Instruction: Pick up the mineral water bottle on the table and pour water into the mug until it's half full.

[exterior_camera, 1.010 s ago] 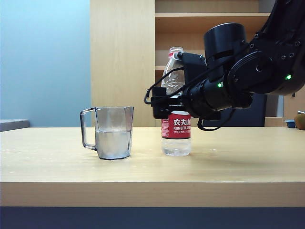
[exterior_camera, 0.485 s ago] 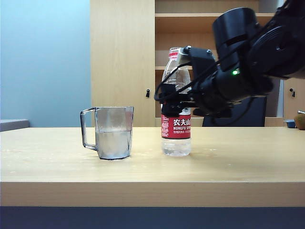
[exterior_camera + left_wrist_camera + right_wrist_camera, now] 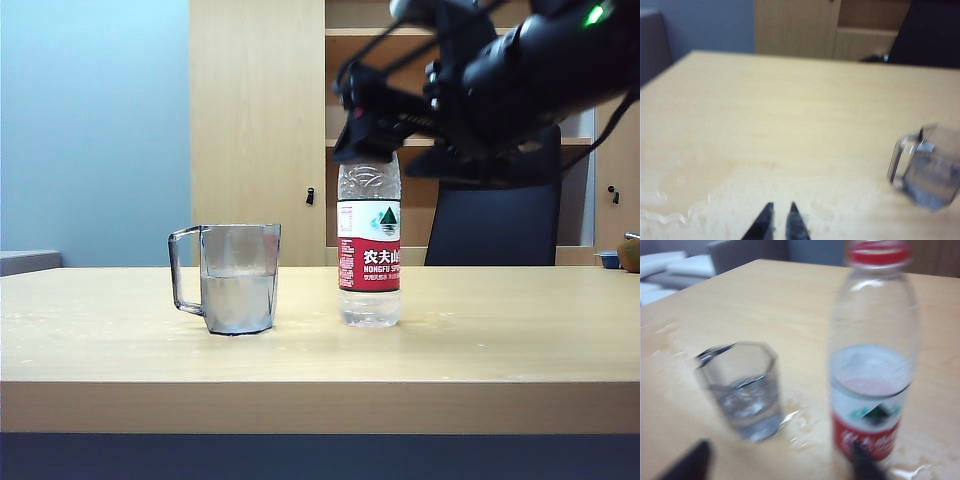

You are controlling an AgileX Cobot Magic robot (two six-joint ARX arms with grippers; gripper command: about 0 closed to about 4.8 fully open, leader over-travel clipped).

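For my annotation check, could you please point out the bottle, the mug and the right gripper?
bottle [image 3: 369,262]: exterior view, label.
mug [image 3: 238,278]: exterior view, body.
right gripper [image 3: 780,460]: right wrist view, between fingertips.

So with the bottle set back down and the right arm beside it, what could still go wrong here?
The mineral water bottle stands uncapped beside the mug, with the right gripper beside its neck; a dip or sideways swing could tip it. Water puddles on the table around both could let the bottle slide in a later grip. The left gripper hangs low over wet tabletop.

Clear mineral water bottle [image 3: 369,240], red-and-white label, red neck ring; greyish transparent mug [image 3: 236,277]; pale wooden table [image 3: 320,350]; black fingers [image 3: 790,222].
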